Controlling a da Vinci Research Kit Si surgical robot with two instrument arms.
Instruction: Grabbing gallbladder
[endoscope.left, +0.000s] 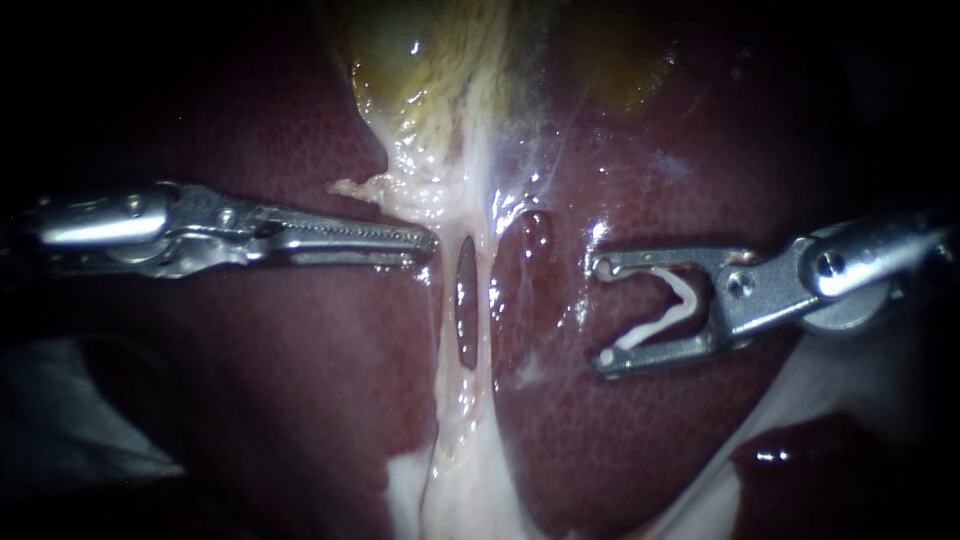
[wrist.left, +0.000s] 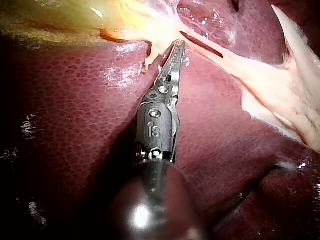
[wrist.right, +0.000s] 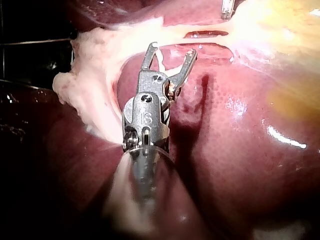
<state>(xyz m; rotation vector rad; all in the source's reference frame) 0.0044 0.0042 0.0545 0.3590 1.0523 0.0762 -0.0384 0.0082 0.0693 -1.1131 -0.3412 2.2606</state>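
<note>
Left instrument (endoscope.left: 425, 243) – steel, long slim toothed jaws pressed together, nothing seen between them; shaft level, tip touching edge of pale band (endoscope.left: 455, 420). Right instrument (endoscope.left: 603, 312) – shaft slanting in from right, stubby jaws spread wide, curved white clip (endoscope.left: 650, 329) cradled between, touching both; hangs over liver (endoscope.left: 300, 360), apart from band. Liver dark red, finely speckled, wet. Band whitish, stringy, glistening, with dark oval slit (endoscope.left: 466, 300). Farthest: gallbladder (endoscope.left: 400, 60) – yellow-green, glossy, at band's far end, neither instrument touching it.

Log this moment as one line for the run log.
left instrument: tip at pale tissue below gallbladder | right instrument: jaws hold white clip, over liver | gallbladder: not gripped
</note>
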